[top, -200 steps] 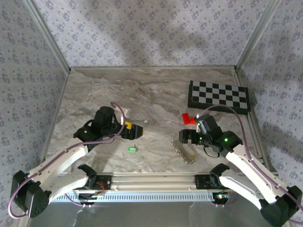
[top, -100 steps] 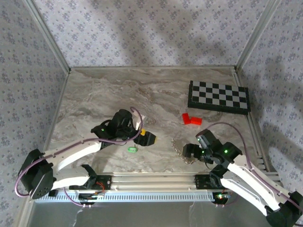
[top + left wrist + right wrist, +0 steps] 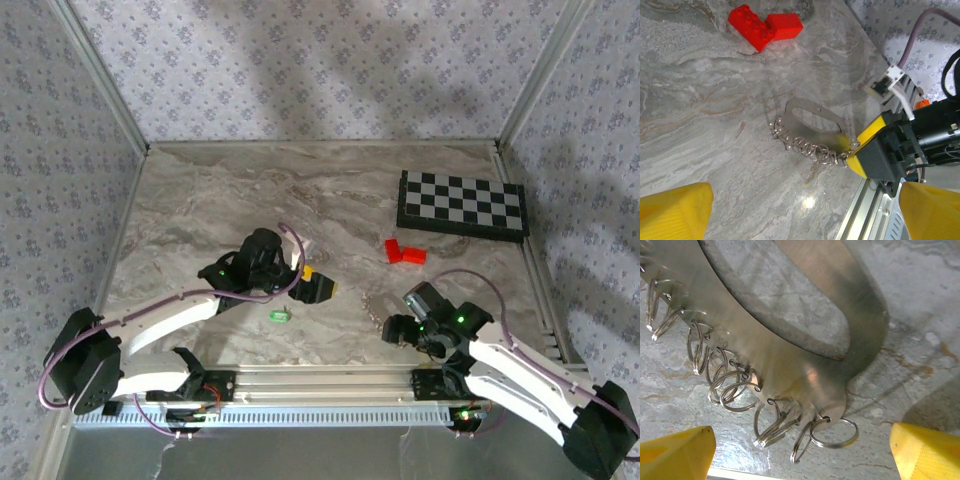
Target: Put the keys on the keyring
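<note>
Marbled table [image 3: 200, 200] between papered walls: the green key [image 3: 279, 315] lies towards the front edge, just beside the left end effector [image 3: 322, 290], whose yellow fingers are spread wide and empty. Off to its right the silvery keyring [image 3: 785, 360] lies flat under the right end effector [image 3: 395, 328], likewise spread wide and gripping nothing.

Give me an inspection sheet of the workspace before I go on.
Surface: marble-patterned table, no spills seen.
Job's things: green key lies loose near the left arm; keyring lies flat, with small rings strung along one edge.
Clutter: red bricks; checkerboard at far right.
Tools: left tool open, empty; right tool open above the keyring, nothing held.
Cables: purple cable loops over the left wrist, away from the parts.
Surroundings: patterned walls; metal rail at near edge.
</note>
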Motion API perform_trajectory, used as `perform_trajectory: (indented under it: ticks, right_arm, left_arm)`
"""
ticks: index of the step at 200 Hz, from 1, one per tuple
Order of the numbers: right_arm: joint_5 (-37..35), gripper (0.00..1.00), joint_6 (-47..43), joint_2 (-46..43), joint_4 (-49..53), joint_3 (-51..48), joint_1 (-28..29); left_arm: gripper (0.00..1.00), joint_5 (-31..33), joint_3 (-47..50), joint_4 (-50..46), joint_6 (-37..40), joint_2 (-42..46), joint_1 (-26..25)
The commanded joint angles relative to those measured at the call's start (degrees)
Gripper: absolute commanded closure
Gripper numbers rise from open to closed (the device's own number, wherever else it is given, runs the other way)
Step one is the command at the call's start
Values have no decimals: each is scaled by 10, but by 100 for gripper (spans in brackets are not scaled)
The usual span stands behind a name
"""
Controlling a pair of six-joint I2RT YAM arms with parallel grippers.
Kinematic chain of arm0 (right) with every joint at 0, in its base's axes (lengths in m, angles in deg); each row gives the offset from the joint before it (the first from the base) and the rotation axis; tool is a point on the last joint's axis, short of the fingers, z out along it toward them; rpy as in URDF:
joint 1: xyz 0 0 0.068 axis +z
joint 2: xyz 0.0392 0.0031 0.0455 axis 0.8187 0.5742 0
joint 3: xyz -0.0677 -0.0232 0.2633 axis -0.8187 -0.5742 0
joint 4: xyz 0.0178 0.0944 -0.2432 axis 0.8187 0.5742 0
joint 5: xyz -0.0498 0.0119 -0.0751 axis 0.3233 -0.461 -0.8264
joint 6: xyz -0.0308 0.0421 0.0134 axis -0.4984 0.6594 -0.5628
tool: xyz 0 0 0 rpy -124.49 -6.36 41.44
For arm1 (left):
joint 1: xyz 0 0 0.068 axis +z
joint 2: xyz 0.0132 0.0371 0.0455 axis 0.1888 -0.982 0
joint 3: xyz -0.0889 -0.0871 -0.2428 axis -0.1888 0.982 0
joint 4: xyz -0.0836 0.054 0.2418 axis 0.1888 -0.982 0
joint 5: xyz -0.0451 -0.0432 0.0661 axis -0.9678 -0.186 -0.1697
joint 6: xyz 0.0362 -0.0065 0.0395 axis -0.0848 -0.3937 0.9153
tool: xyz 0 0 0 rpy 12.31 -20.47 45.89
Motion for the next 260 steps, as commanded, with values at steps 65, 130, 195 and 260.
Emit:
perform_trajectory:
  ticks: [65,130,195,260]
  right_arm:
    - [15,10,22,79,-129,4,32]
    - [20,11,23,137,-168,39,53]
    - [15,14,24,160,-165,85,68]
    - [22,17,24,175,-184,89,74]
  left_arm:
    - [4,21,42,13,-20,66,26]
    - [4,18,55,30,-27,63,35]
    - [4,16,59,23,-22,79,49]
    - [4,15,64,25,-23,89,51]
